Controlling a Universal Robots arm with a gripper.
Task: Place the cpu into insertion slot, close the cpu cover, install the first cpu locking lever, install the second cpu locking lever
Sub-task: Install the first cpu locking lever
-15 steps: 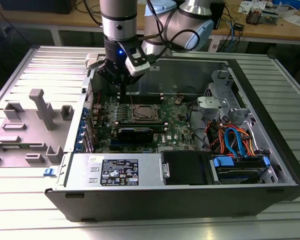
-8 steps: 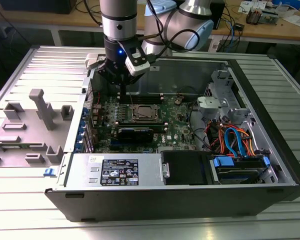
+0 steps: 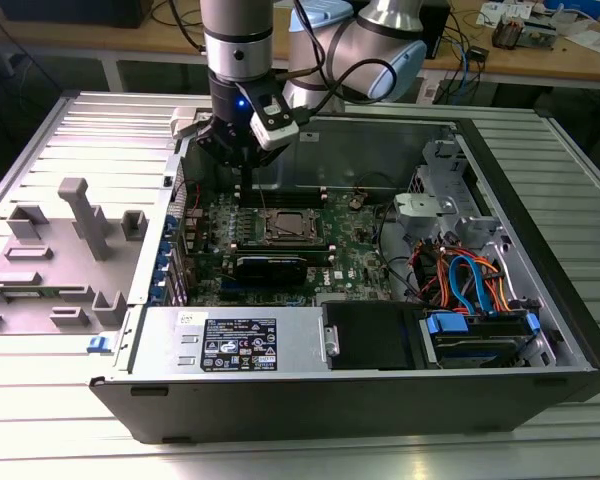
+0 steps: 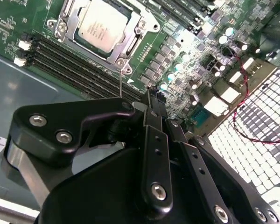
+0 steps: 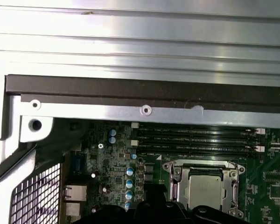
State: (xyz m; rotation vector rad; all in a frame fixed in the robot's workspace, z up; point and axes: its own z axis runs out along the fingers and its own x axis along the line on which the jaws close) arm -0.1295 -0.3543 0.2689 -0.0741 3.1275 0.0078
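Silver arm (image 3: 238, 20), black screw-studded gripper (image 4: 154, 100), blue wrist light

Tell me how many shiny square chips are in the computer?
1. The cpu sits on the green motherboard, framed by the cpu cover; others may be hidden.

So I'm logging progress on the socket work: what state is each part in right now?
cpu: seated in the insertion slot, silver top showing.
insertion slot: occupied by the cpu.
cpu cover: closed flat around the cpu.
claw: above the memory slots beside the socket, holding nothing that shows; jaws shut.
memory slots: empty.
computer case: lying open, side panel off.
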